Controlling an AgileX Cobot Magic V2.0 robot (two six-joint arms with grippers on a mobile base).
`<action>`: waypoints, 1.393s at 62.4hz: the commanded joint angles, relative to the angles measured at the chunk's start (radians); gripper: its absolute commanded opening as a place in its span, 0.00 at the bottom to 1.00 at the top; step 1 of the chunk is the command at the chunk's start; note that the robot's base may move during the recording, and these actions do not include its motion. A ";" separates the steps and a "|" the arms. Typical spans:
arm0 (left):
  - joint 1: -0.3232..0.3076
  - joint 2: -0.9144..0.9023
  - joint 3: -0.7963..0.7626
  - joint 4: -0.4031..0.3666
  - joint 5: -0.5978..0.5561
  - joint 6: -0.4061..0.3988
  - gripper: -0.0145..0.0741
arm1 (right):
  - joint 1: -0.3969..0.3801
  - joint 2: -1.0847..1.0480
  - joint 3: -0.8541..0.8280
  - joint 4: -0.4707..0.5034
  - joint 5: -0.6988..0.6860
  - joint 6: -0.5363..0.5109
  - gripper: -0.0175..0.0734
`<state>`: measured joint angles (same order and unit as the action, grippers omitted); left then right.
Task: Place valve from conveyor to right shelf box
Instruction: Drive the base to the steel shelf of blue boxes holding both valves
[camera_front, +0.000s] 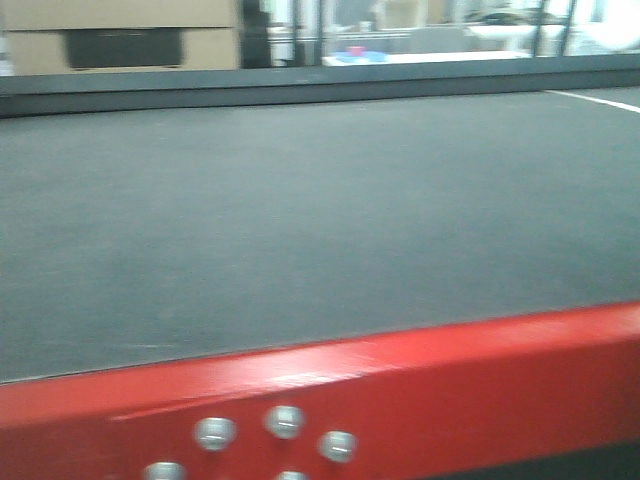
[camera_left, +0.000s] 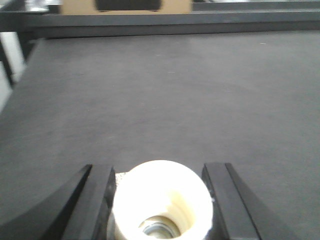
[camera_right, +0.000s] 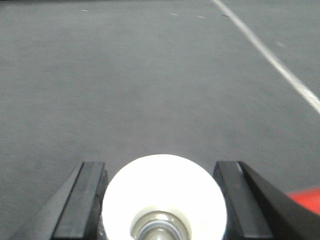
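Observation:
The conveyor's dark grey belt (camera_front: 300, 220) fills the front view, with its red frame (camera_front: 420, 390) along the near edge. No valve shows on the belt in any view. My left gripper (camera_left: 157, 167) hangs over the belt (camera_left: 160, 90) with its black fingers (camera_left: 97, 200) wide apart. A cream round part (camera_left: 162, 195) sits low between them. My right gripper (camera_right: 160, 164) is also over the belt (camera_right: 150, 75), fingers (camera_right: 231, 200) wide apart, with a similar white round part (camera_right: 165, 195) between them. Neither gripper shows in the front view.
A black rail (camera_front: 300, 85) runs along the belt's far edge, with a cardboard box (camera_front: 120, 35) and shelving behind it. A white line (camera_right: 270, 55) crosses the belt at the right, also in the front view (camera_front: 595, 100). The red frame shows at the right wrist view's lower right corner (camera_right: 305, 195).

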<state>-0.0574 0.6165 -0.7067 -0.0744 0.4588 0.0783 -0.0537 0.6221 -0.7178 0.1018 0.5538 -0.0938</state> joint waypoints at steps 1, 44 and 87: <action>0.005 -0.007 -0.005 -0.004 -0.058 0.000 0.04 | -0.002 -0.009 -0.011 -0.009 -0.076 -0.002 0.01; 0.005 -0.007 -0.005 -0.004 -0.058 0.000 0.04 | -0.002 -0.009 -0.011 -0.009 -0.076 -0.002 0.01; 0.005 -0.007 -0.005 -0.004 -0.058 0.000 0.04 | -0.002 -0.009 -0.011 -0.009 -0.076 -0.002 0.01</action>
<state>-0.0574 0.6165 -0.7067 -0.0744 0.4588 0.0783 -0.0537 0.6221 -0.7178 0.1018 0.5538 -0.0938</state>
